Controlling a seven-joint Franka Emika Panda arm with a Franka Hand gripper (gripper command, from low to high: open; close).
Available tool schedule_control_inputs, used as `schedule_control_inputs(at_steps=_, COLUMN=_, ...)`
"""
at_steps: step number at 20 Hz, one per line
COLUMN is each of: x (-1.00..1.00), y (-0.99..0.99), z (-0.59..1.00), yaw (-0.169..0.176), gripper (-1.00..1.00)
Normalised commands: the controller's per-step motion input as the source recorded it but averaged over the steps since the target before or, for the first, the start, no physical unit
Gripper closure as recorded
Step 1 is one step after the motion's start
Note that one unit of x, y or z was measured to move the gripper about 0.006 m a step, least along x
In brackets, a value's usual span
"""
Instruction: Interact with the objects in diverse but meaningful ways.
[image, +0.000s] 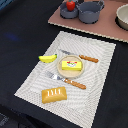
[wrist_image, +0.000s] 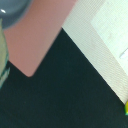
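In the exterior view a golden-brown scored bread loaf (image: 54, 94) lies at the near end of a pale striped placemat (image: 97, 75). A yellow banana (image: 47, 58) lies near the mat's edge on the exterior view's left. A yellow butter-like block with a red mark (image: 70, 64) sits on a small round plate (image: 60, 70) in the mat's middle. A red tomato (image: 71, 5) sits in a grey pot (image: 66, 12) at the back. A yellow sliver (wrist_image: 126, 107) at the wrist view's edge may be the banana. A gripper finger shows at the wrist view's left edge.
A wooden-handled fork (image: 66, 80) and knife (image: 82, 57) flank the plate. A second grey pot (image: 91, 12) and a pale bowl (image: 123, 17) stand on a pink mat (image: 102, 29) on the dark table. The wrist view shows the pink mat's corner (wrist_image: 40, 42), a grey pot edge (wrist_image: 12, 10) and the placemat (wrist_image: 105, 45).
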Motion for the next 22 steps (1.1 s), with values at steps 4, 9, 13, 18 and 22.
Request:
schedule_control_inputs(at_steps=4, x=0.29, y=-1.00, z=-0.03, yaw=-0.011, gripper=-1.00)
schedule_control_inputs(at_steps=9, x=0.25, y=-0.95, z=-0.07, yaw=-0.031, gripper=-1.00)
schedule_control_inputs(at_steps=13, x=0.24, y=-0.92, z=-0.13, yaw=-0.037, gripper=-1.00)
schedule_control_inputs(at_steps=18, x=0.24, y=-0.87, z=-0.16, yaw=-0.051, gripper=-1.00)
schedule_control_inputs(at_steps=22, x=0.31, y=-0.75, z=-0.16, yaw=-0.044, gripper=-1.00)
